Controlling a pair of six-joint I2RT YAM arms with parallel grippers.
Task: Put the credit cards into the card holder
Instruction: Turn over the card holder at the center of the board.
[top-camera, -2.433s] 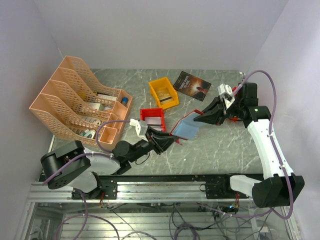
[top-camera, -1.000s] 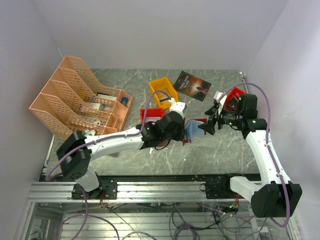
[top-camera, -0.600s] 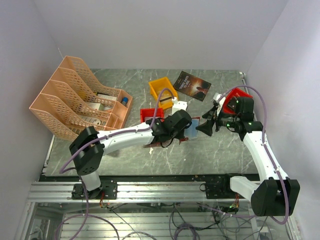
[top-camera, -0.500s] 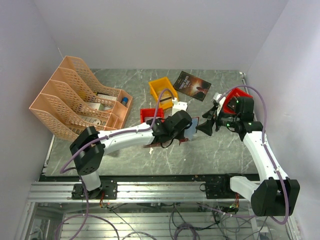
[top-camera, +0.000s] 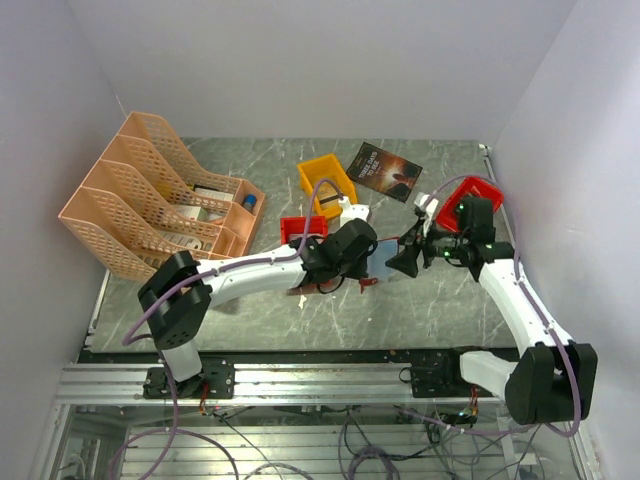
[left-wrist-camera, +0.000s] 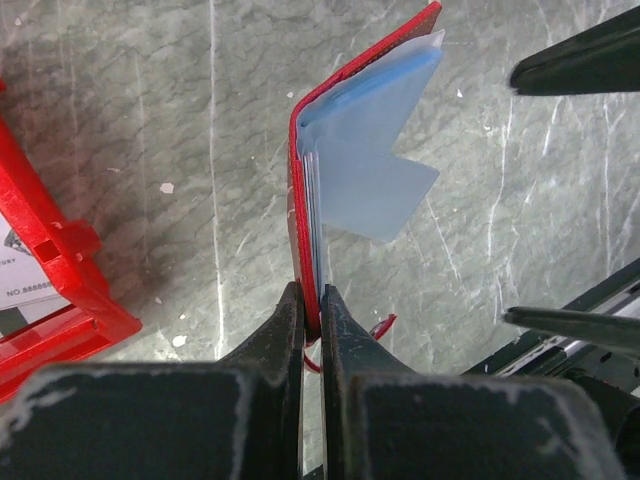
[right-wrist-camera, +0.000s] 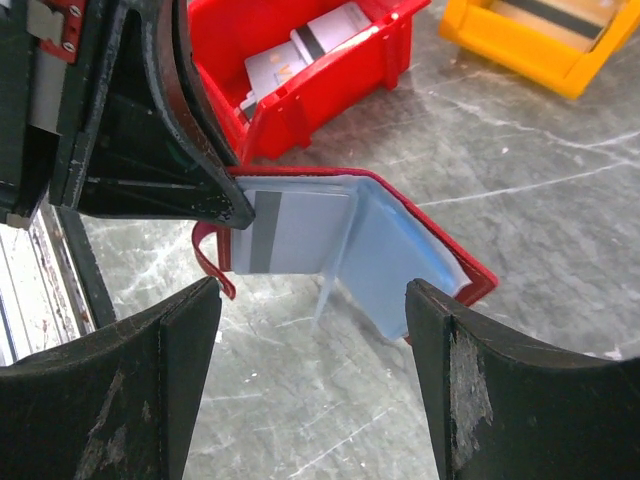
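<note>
Credit cards (right-wrist-camera: 300, 52), pale and at least one with a dark stripe, lay in the small red bin (right-wrist-camera: 330, 100). A further striped card (right-wrist-camera: 288, 232) showed inside a pale pocket of the card holder (right-wrist-camera: 400, 250).

The card holder was held on edge near the middle of the bench (top-camera: 430, 300), just beside the small red bin and nearer the arms than the yellow bin (top-camera: 312, 178). Its red cover stood partly open, with the bluish pockets fanned out towards the right arm. The snap tab (right-wrist-camera: 208, 262) hung loose below. Whether the lower edge touched the bench could not be determined.

The left claw (left-wrist-camera: 311, 300) was pressed together on one edge of the card holder, with one finger on each face of the cover.

The right claw (right-wrist-camera: 312, 300) was spread wide and carried nothing. It faced the open pockets at close range. In the left wrist view its fingers (left-wrist-camera: 580, 50) stood apart from the holder, with no contact seen.

Other items noted:
- A dark booklet (top-camera: 384, 170) lay flat towards the far side of the bench.
- A second red bin (top-camera: 480, 186) sat at the right, partly hidden by the right arm.
- A peach file rack (top-camera: 140, 190) stood at the left with items in its compartments; these were too small to identify.
</note>
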